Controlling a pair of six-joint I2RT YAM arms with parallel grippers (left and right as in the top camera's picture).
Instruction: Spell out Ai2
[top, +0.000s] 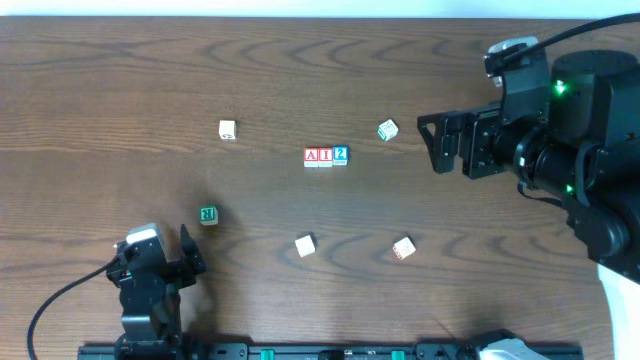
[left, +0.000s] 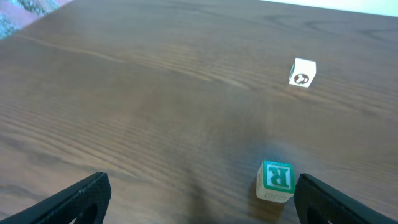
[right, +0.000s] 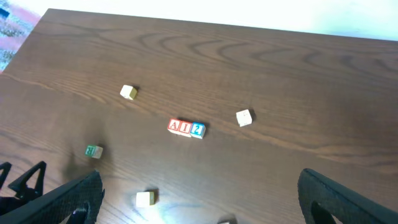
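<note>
From overhead, three lettered cubes sit side by side in a straight row near the middle of the table. The A cube touches the I cube, and the 2 cube, with its blue frame, closes the row on the right.

Five more cubes lie scattered around the row, all well apart from it:
- a pale cube toward the far left
- a green-marked cube toward the far right
- a green-lettered cube toward the near left
- a plain white cube on the near side
- a red-marked cube also on the near side

The right gripper hangs over the right part of the table beside the green-marked cube, its jaws spread wide and holding nothing. Only the right wrist view shows the row from high up at a slant, with A, I and 2 readable in order. It catches just a sliver of the red-marked cube at its bottom edge.

The left gripper sits by the near left corner, jaws wide apart and empty. Its wrist view misses the row altogether. It shows only the green-lettered cube just ahead near the right finger, its letter reading R, and the pale cube farther off with a dark mark on one face. That mark cannot be made out from above.
</note>
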